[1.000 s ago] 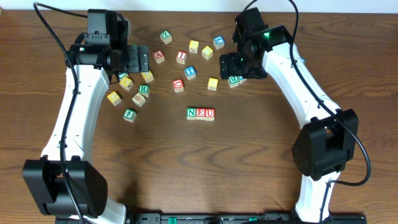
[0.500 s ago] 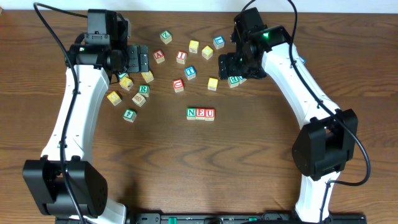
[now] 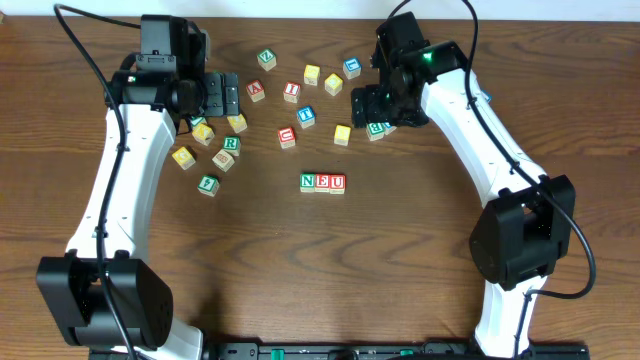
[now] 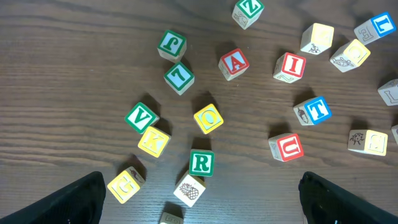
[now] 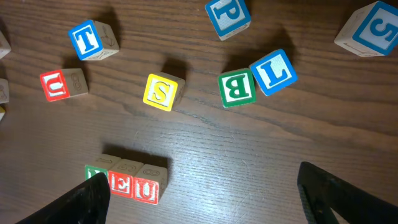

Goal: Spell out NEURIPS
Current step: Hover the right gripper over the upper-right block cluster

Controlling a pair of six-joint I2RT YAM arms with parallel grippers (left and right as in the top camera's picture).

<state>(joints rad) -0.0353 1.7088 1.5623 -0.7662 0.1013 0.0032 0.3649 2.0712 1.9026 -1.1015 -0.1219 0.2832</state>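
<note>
Left wrist, green R cube (image 4: pixel 201 162) ahead of wide-spread left pincer (image 4: pixel 201 208)

N (image 3: pixel 308 182), E (image 3: pixel 322 182), U (image 3: pixel 337 183) cubes touching in a row; R (image 4: pixel 201 162), I (image 4: pixel 290 65), P (image 5: pixel 227 14), S (image 5: pixel 161 91) scattered, upright.

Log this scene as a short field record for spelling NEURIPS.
placed: N-E-U row, cubes side by side in one line
next needed: green R, loose among scattered cubes
red I: loose, right of red A
blue P: loose, apart from the row
yellow S: loose, standing alone
left fingers: spread wide, holding nothing
right fingers: spread wide, holding nothing
</note>
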